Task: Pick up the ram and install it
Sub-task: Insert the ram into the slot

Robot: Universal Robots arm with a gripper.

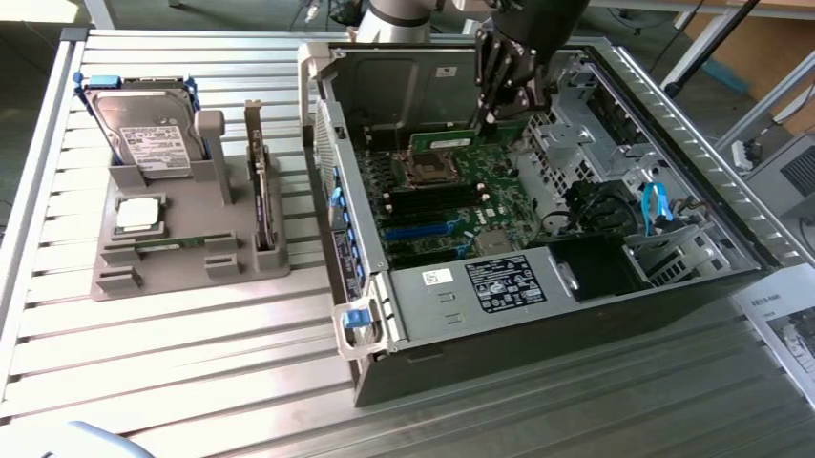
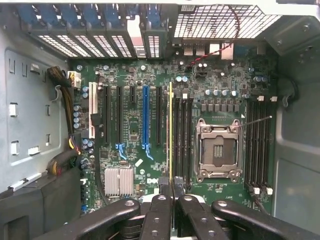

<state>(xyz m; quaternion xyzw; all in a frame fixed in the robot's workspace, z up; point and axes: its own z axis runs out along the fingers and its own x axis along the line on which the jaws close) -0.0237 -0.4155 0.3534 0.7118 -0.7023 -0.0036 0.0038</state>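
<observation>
- The robot arm (image 1: 397, 13) enters from the far edge of the exterior view and reaches down into an open computer case (image 1: 535, 315), which lies on its side on a ribbed metal table (image 1: 191, 372).
- The black gripper (image 1: 491, 116) points its fingers downward over the far end of the motherboard (image 1: 446, 205), close to the case's rear wall.
- The gripper is closed on the ram (image 1: 449, 136), pinching it between its fingertips. The ram is a thin green stick held lengthwise above the board, just beyond the CPU socket (image 1: 423, 170).
- In the wrist view the gripper (image 2: 172, 189) shows as black linked fingers (image 2: 161, 210) meeting around the ram (image 2: 170, 130). The ram appears edge-on, as a narrow yellow-green line.
- In that view the ram runs alongside the black memory slots (image 2: 184, 135) next to the open CPU socket (image 2: 216, 150). A long blue slot (image 2: 145, 117) lies on its other side. Whether it touches a slot cannot be told.
- A black label (image 1: 510, 283) with white print sits on a metal box inside the case, with a small white sticker (image 1: 437, 277) beside it. Neither can be read.
- At the exterior view's left a grey holder (image 1: 172, 243) carries a hard drive (image 1: 143, 134) with blue rails and a white label, an upright card (image 1: 262, 205) and a square chip (image 1: 137, 215).
- A printed sheet (image 1: 783, 329) lies at the exterior view's right.
</observation>
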